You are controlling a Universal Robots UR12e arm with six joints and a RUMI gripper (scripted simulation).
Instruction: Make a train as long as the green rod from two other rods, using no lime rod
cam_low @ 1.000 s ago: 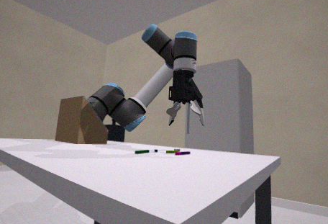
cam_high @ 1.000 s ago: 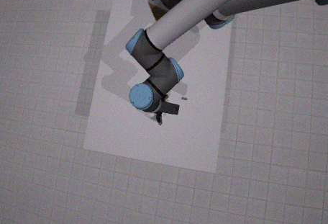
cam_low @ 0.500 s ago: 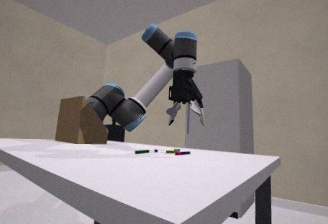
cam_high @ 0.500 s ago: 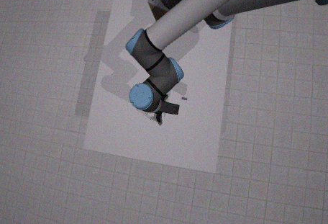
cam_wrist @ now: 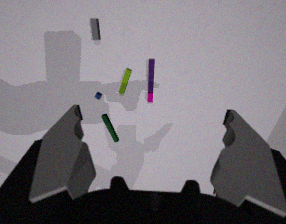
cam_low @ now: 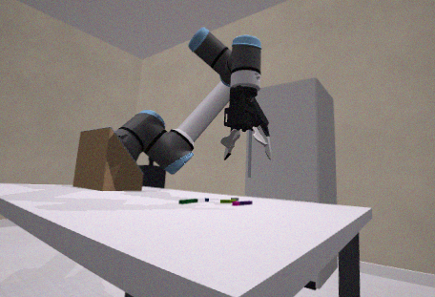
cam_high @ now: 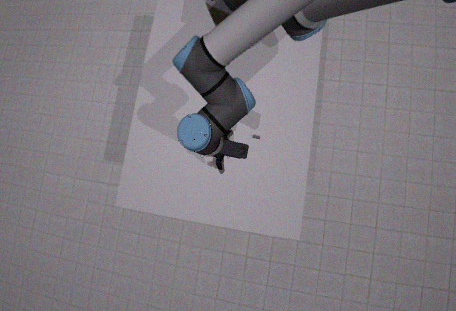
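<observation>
got the fingers [cam_high: 226, 151] [cam_low: 248, 158] wide open, nothing in them, well above the table [cam_high: 210, 199] [cam_low: 286, 228] [cam_wrist: 204, 40]. purple rod [cam_low: 246, 202] [cam_wrist: 151, 75] touching or nearly touching magenta rod [cam_low: 236, 203] [cam_wrist: 150, 97], lined up ahead, long axis square across the closing direction. probably just back off.

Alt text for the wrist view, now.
Purple rod and magenta rod lie end to end between and beyond the open two-jaw gripper's fingers; lime, blue, grey and dark green rods lie apart, left of them.

Rods beneath the arm [cam_high: 280, 14] mostly hidden from above, grey rod [cam_low: 235, 199] [cam_wrist: 95, 29] tiny in exterior view, arm's upper end cropped
</observation>
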